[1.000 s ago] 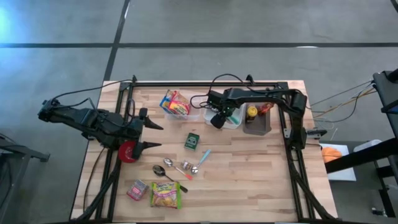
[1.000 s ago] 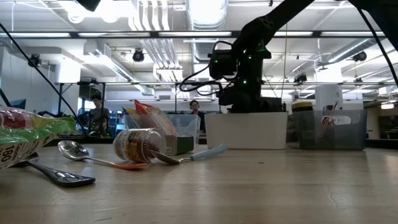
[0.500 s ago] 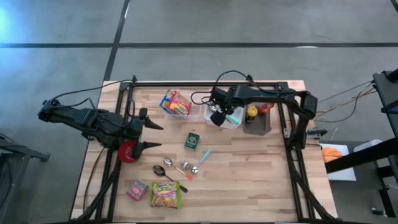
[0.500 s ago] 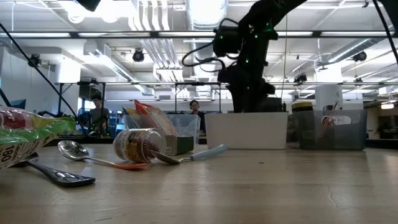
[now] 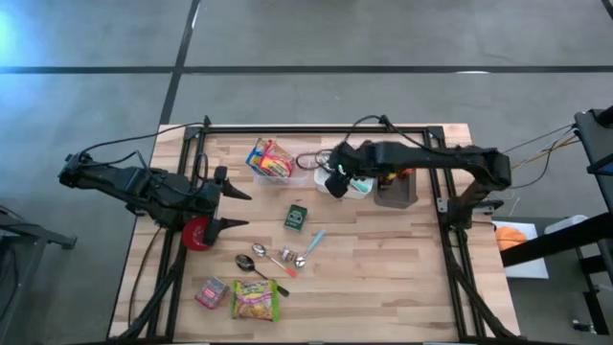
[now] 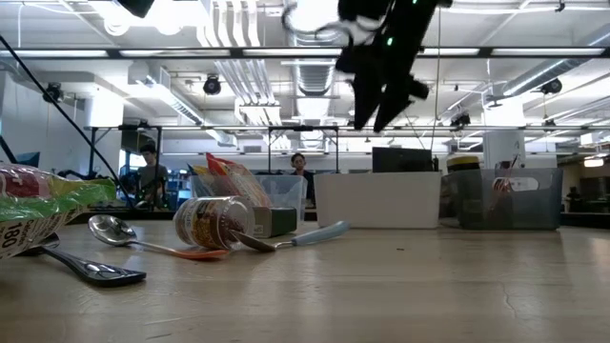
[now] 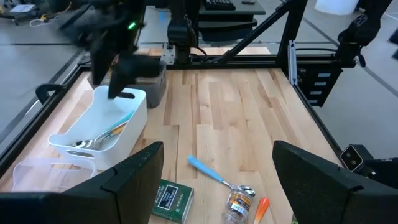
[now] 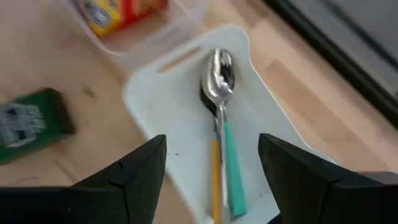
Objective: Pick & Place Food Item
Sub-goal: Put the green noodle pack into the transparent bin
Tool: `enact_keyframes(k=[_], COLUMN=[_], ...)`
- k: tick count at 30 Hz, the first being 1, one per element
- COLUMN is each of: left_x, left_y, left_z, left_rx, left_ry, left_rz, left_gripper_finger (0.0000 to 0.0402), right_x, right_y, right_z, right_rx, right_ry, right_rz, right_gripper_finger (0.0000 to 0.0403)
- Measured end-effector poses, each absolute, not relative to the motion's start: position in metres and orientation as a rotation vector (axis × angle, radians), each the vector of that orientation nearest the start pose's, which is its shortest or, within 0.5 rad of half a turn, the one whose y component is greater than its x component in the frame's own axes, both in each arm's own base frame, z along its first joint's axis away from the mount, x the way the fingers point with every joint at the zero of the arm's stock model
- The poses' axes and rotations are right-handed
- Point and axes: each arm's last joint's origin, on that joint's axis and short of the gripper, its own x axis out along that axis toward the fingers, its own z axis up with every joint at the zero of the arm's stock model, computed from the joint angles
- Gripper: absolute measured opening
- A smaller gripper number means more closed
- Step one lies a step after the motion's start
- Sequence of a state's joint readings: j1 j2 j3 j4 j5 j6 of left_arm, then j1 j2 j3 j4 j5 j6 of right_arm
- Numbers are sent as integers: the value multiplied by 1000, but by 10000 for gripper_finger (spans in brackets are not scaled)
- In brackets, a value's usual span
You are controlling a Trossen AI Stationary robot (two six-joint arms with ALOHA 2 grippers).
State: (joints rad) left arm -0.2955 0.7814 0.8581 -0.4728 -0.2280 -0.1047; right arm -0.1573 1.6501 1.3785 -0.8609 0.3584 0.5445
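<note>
White bin at the counter's 12 o'clock held spoons, long axes along the bin, bowls toward the clear bin, which held a snack bag. Dark bin sat at white bin's 3 o'clock. Right end effector hovered over the white bin, fingers apart, empty. Left end effector waited at 9 o'clock, wide, empty. Green box lay mid-counter.
</note>
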Motion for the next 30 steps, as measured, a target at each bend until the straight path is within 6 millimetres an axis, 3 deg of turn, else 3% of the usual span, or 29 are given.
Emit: enact_keyframes(k=[3, 9, 14, 20, 30], left_x=[156, 160, 169, 175, 186], left_y=[-41, -42, -47, -52, -76], left_z=[332, 331, 311, 274, 226], left_rx=[-34, -407, -756, -918, -1048], left_ry=[375, 380, 495, 722, 1175], left_rz=[-43, 7, 65, 148, 31], left_gripper_finger=[306, 306, 306, 306, 306], right_x=[321, 307, 300, 297, 294], right_y=[-29, 37, 74, 86, 86], right_z=[281, 271, 256, 252, 245], right_rx=[315, 289, 242, 216, 259], right_ry=[908, 798, 707, 682, 684], right_rz=[-749, -644, -581, -555, -581], right_gripper_finger=[253, 253, 253, 253, 253])
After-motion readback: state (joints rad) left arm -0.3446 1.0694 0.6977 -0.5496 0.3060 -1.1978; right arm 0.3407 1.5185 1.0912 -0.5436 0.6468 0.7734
